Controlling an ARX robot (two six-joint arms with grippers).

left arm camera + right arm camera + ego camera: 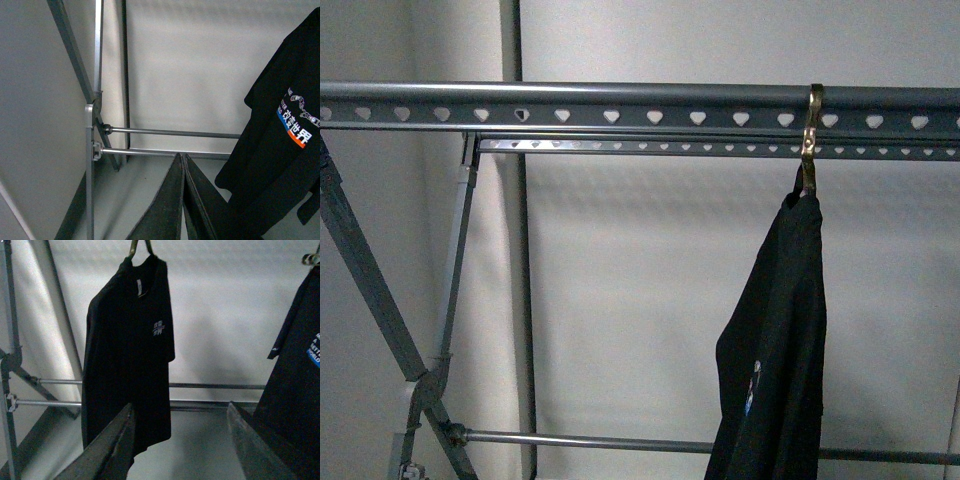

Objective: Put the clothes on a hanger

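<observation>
Nearest the lens in the left wrist view, the left hand (183,200) had its two dark fingers pressed together with nothing between them, clenched on air. In the right wrist view the right hand (180,445) stood released, its fingers spread wide apart and empty.

Beyond them the black T-shirt (775,350) hung on its shiny coat hanger, whose hook (810,135) sat over the top rail of the grey drying rack (620,105), toward the rail's right end. The shirt drooped free, apart from both hands, its printed logo (298,121) facing the left wrist camera. A second dark garment (295,375) hung further along at the edge of the right wrist view. Behind the rack's lower crossbars (170,133) lay a plain pale wall.

The hanging looked done, so the risk lay in pulling back: the open right fingers flanked the shirt's hem in that view, and a careless retreat could snag the cloth and drag the hook off the rail.
</observation>
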